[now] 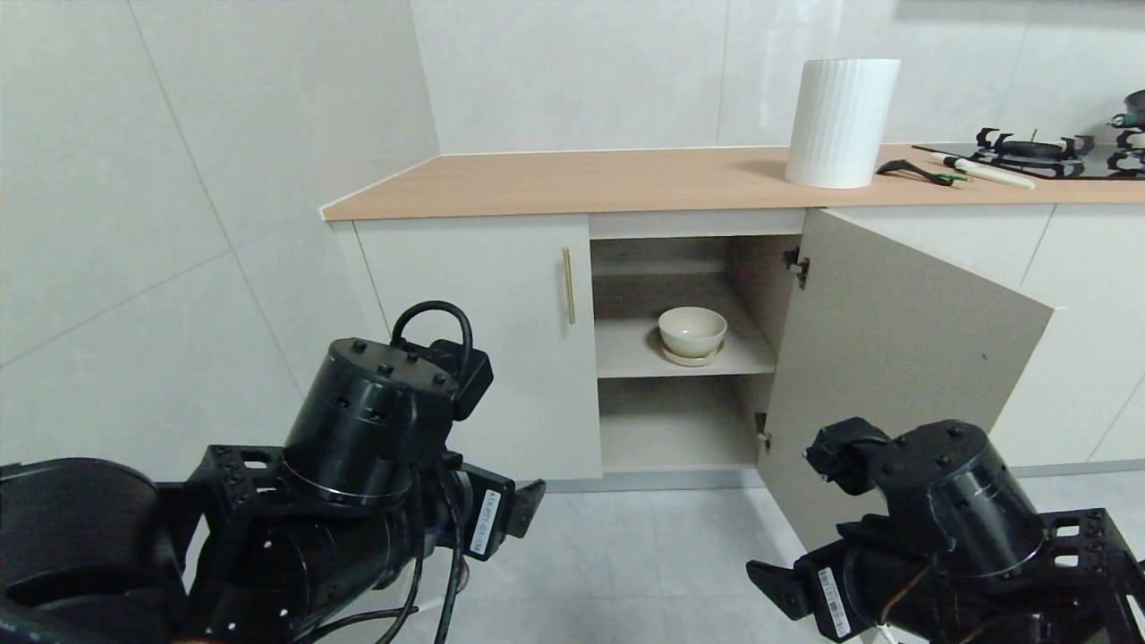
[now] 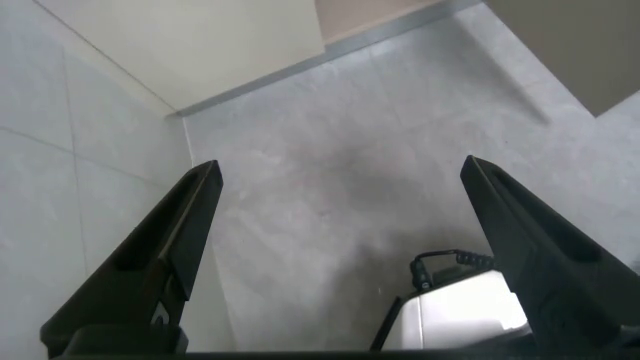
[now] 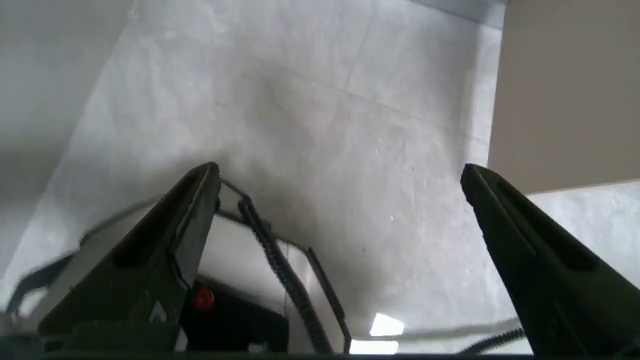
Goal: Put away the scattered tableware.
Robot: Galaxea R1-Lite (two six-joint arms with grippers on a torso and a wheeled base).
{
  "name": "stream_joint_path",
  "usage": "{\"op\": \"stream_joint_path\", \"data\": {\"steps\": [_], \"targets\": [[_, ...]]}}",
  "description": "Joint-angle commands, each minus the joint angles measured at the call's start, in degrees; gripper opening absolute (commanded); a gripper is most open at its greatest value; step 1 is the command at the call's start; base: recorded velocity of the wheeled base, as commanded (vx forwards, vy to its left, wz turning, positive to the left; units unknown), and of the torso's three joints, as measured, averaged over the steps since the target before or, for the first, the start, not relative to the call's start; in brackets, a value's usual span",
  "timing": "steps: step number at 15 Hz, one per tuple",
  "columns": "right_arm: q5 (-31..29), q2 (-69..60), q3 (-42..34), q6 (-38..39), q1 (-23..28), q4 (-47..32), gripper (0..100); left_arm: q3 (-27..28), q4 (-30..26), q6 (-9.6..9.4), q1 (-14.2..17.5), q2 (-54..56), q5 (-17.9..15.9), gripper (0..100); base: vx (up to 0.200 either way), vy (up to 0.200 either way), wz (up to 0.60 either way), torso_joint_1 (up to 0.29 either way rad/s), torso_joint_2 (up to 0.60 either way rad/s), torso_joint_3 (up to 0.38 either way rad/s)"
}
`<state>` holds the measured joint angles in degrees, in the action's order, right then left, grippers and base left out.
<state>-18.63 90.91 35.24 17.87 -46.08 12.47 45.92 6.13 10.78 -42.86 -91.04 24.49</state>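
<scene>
- Left hand (image 2: pixel 340 170): fingers spread wide, nothing between them; hangs low, pointing down at the tiled floor (image 2: pixel 330 110), ahead of the closed cabinet door (image 1: pixel 483 340).
- Right hand (image 3: pixel 338 172): fingers wide apart, empty; low over the floor, just beside the lower corner of the open door (image 1: pixel 894 358).
- Bowl (image 1: pixel 691 329): cream, upright, sitting on a small plate (image 1: pixel 689 359); both on the middle shelf (image 1: pixel 626 351) inside the opened cabinet; I judge these already stowed.
- Dark utensil (image 1: pixel 912 170): spoon-like, with some green at the handle; lies flat on the desk (image 1: pixel 581 179), at its right end.
- Pale utensil (image 1: pixel 984 170): long and slim, type not clear to me; flat on the desk, just beside the dark one and touching the edge of the gas hob (image 1: pixel 1038 148).
- Ribbed white canister (image 1: pixel 841 121): upright on the desk, just left of the two utensils.
- Relation governing my coming move: the remaining loose pieces lie above and to the right of both hands, well apart from them; my right arm is the nearer; their long axes run roughly along the desk front, slanting slightly toward me at the hob end, so I would judge a grip set across that line.
- Risk, as I judge it: the open door stands between my right hand and the utensils.
</scene>
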Motion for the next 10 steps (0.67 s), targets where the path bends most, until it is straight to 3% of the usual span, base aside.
{"op": "stream_joint_path", "data": {"steps": [1, 5, 10], "targets": [[-0.1, -1.7, -1.1, 0.1, 0.0, 0.1, 100, 0.0, 0.0, 0.03, 0.1, 0.0, 0.0, 100, 0.000, -0.200, 0.00, 0.002, 0.01, -0.002], [-0.1, -2.8, -2.2, 0.1, 0.6, 0.1, 100, 0.0, 0.0, -0.05, 0.1, -0.5, 0.2, 100, 0.000, -0.200, 0.00, 0.002, 0.00, 0.004], [0.1, -5.5, -3.0, -2.6, 8.6, -0.2, 100, 0.0, 0.0, -0.05, 0.1, -0.5, 0.2, 100, 0.000, -0.200, 0.00, 0.000, 0.00, 0.002]]}}
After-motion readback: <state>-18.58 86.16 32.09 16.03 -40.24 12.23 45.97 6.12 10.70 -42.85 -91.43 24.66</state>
